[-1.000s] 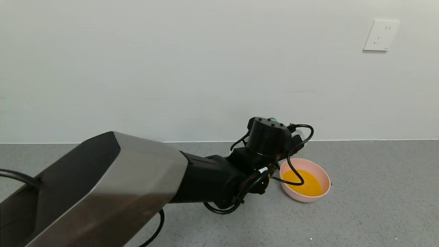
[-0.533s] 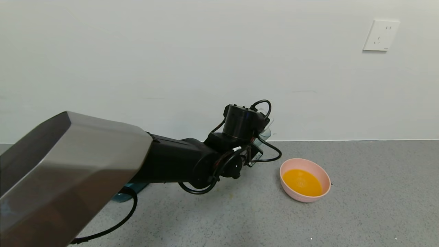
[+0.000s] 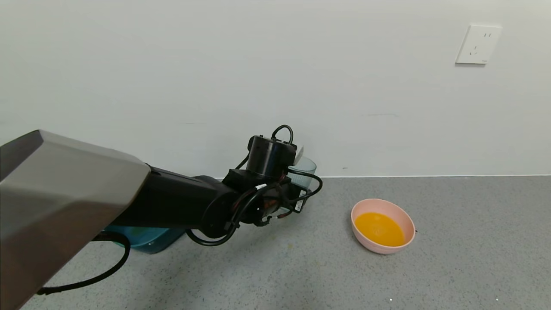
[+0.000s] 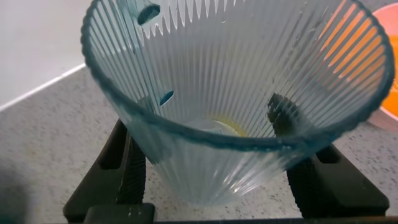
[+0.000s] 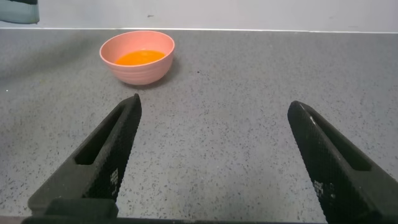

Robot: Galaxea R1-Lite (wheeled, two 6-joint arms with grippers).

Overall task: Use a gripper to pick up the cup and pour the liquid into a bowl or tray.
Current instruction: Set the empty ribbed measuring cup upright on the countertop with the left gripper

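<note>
My left gripper (image 3: 297, 183) is shut on the ribbed pale blue-green cup (image 3: 304, 171), holding it upright near the back wall, well left of the pink bowl (image 3: 404, 221). In the left wrist view the cup (image 4: 236, 93) fills the frame between my two black fingers (image 4: 127, 165) and holds only a thin yellow trace at its bottom. The orange liquid (image 3: 379, 229) lies in the bowl, which also shows in the right wrist view (image 5: 138, 68). My right gripper (image 5: 211, 155) is open and empty above bare counter, out of the head view.
A dark teal tub (image 3: 144, 239) peeks out under my left arm at the left. A white wall runs along the back of the grey speckled counter (image 3: 452, 267), with a socket (image 3: 478, 44) high at the right.
My left gripper has swung left and away from the bowl with the cup, which has turned back upright. The bowl keeps its liquid and has not moved.
</note>
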